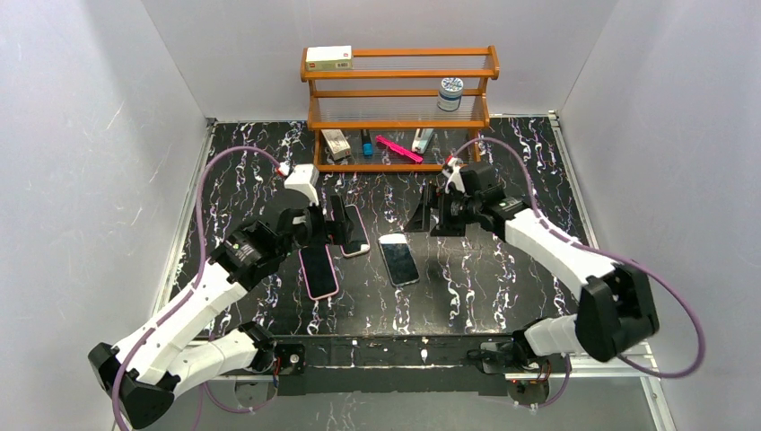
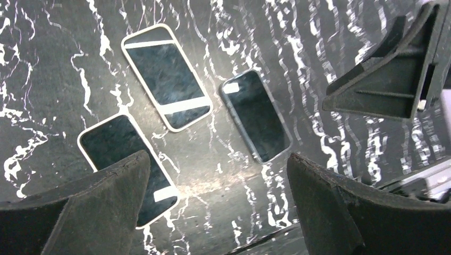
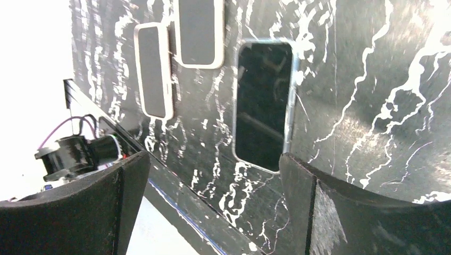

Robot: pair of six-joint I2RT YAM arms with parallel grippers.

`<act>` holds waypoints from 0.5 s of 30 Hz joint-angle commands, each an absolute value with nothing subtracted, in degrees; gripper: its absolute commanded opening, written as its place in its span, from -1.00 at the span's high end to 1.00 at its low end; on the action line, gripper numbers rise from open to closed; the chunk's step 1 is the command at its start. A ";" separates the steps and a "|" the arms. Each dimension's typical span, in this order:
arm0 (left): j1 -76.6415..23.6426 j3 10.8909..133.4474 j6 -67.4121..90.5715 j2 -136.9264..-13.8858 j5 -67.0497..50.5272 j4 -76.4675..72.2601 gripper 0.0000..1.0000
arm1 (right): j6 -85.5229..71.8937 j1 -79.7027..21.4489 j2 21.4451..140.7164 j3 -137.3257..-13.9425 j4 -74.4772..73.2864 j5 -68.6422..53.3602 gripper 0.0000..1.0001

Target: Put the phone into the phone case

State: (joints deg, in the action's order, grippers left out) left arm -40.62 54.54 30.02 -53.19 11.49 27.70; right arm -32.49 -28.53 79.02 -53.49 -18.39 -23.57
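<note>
Top view: my left gripper hangs with its fingers spread over the far one of two pink-rimmed handsets; the near handset lies flat just beside it. My right gripper is also spread wide and holds nothing. The phone lies flat on the table, screen up, between my two grippers and clear of both. A shelf stands at the far edge.

Left wrist: my fingers stand well apart, empty. Beyond them lies the phone, with both handsets to its left.

Right wrist: my fingers are wide apart, the phone on the table past them, untouched. It has a pale, clear-looking rim; I cannot tell whether that is the case.
</note>
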 commanded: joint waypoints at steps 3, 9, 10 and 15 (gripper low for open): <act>-40.69 62.12 34.29 -52.16 15.25 29.99 -0.96 | -30.21 -28.47 67.71 -61.03 -21.69 -18.45 -0.97; -40.69 64.26 36.72 -48.59 17.76 29.98 -0.96 | -31.81 -28.41 59.39 -61.52 -20.01 -15.84 -0.97; -40.68 63.92 36.60 -47.54 17.86 29.80 -0.96 | -31.82 -28.47 58.53 -61.33 -19.52 -15.83 -0.97; -40.69 60.30 36.91 -41.25 19.62 28.67 -0.96 | -33.05 -28.42 56.81 -60.65 -19.58 -15.95 -0.97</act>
State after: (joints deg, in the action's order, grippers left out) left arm -40.62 62.19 35.86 -46.06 16.12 28.95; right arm -31.77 -28.51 57.54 -60.10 -20.08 -17.02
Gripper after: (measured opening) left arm 0.981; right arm 0.984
